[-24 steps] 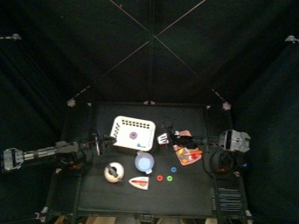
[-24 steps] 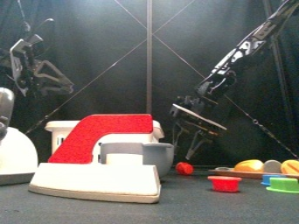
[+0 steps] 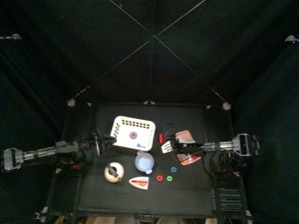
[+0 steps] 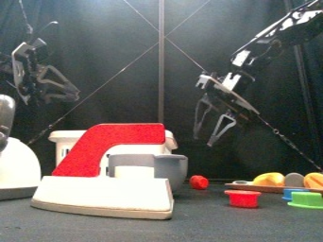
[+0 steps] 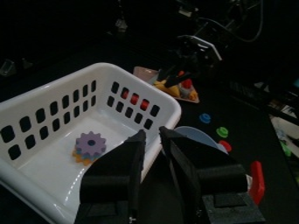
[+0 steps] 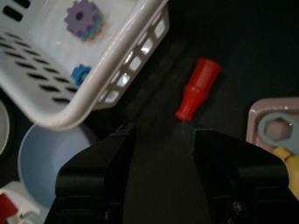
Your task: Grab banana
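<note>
The right gripper (image 4: 214, 130) has risen higher above the table, its jaws wide apart and empty, so the banana (image 6: 286, 156) (yellow, on the pink tray (image 3: 181, 138) toward the right edge) is not yet grabbed.

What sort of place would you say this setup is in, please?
Probably a robot test pen: black curtains wall in a small table, two arms reach in from either side, and toy-like props such as a white basket lie on it.
</note>
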Available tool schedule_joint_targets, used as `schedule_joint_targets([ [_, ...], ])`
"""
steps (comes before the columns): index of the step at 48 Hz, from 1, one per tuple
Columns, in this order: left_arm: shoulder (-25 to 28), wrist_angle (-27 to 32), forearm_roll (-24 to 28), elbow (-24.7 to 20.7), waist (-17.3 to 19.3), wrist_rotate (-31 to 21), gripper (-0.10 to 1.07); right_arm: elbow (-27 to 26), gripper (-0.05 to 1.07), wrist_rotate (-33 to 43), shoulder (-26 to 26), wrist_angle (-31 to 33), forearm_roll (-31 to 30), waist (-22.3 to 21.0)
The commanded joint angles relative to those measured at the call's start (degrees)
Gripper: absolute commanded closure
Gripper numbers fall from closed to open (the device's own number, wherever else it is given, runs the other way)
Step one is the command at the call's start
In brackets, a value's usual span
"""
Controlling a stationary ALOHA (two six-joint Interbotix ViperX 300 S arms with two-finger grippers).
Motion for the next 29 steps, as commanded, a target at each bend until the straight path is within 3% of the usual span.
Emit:
schedule_joint_targets([
  [1, 0.18, -0.18, -0.18, -0.97, -0.18, 0.18, 0.32, -0.44, 0.19, -0.18, -2.55, 4.66, 3.16, 1.85],
  [13, 0.18, -0.18, -0.44, -1.05, -0.26, 0.18, 0.32, 0.00, 0.19, -0.18, -2.90, 17.75, 6.77, 4.83],
  [29, 0.09, -0.18, -0.44, -0.97, -0.26, 0.18, 0.32, 3.87, 0.19, -0.09, -2.02, 18.54, 8.70, 4.48],
])
